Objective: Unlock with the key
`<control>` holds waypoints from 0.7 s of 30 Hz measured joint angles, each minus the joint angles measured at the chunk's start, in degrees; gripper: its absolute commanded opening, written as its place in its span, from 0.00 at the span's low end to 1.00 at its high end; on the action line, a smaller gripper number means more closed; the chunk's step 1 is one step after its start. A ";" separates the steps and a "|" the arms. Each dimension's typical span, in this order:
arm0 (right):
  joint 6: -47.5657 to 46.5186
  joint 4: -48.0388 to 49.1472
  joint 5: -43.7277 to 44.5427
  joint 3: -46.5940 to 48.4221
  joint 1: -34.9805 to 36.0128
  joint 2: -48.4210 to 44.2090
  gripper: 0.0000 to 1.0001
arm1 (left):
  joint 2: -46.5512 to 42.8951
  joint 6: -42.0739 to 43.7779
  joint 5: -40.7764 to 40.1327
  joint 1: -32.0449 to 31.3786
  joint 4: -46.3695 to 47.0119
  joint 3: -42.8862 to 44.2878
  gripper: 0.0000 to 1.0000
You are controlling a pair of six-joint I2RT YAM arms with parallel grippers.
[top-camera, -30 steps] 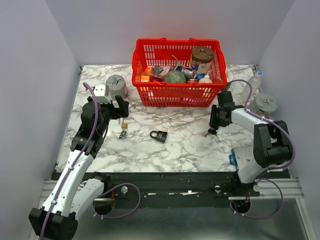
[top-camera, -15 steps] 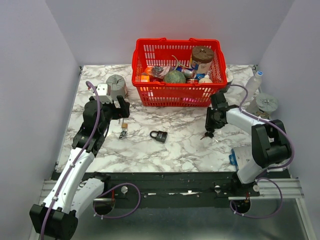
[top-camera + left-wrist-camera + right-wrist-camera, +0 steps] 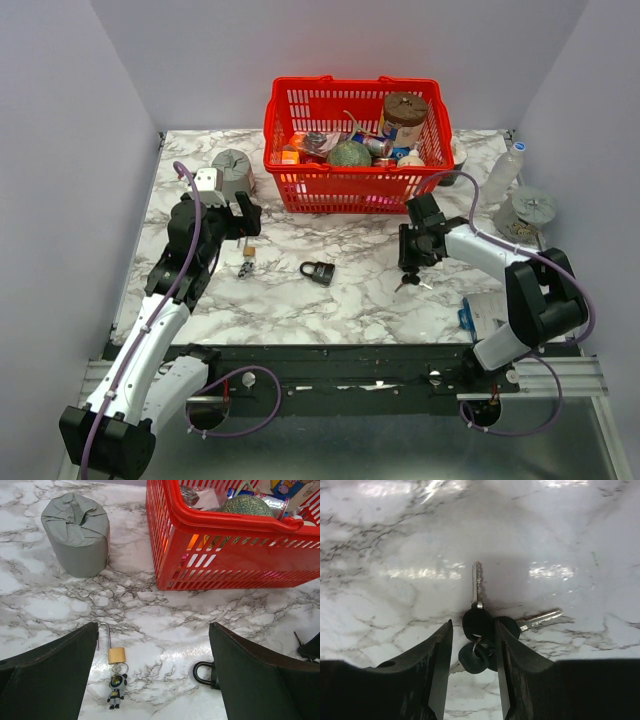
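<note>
We see that the right tool [image 3: 411,260] has slid across the tabletop [image 3: 300,305] toward 9 o'clock in the last second. The key [image 3: 405,283] has come along with it. That tells us the key is being moved, not left behind.

In the right wrist view, the two fingers sit on each side of one dark key head, and they stand partly open, with a gap beside it. One thin silver blade points straight out ahead. Another key of the bunch sticks out to 3 o'clock (it just hangs there).

The black padlock [image 3: 318,272] lies at 9 o'clock from the key. There is bare tabletop between them, so they are not touching yet. We think the gap is getting smaller, which is good for the job.

The left tool [image 3: 153,628] has its fingers wide apart and holds nothing. It hangs over a small brass padlock [image 3: 116,655], with the black padlock near its right finger. The red basket [image 3: 350,185] stands at 12 o'clock.

We think the lock must be held steady before the blade can go in.
</note>
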 measured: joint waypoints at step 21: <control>-8.15 -3.43 11.10 0.22 9.70 0.35 0.57 | 1.38 -0.35 0.24 -0.22 -0.02 0.00 0.99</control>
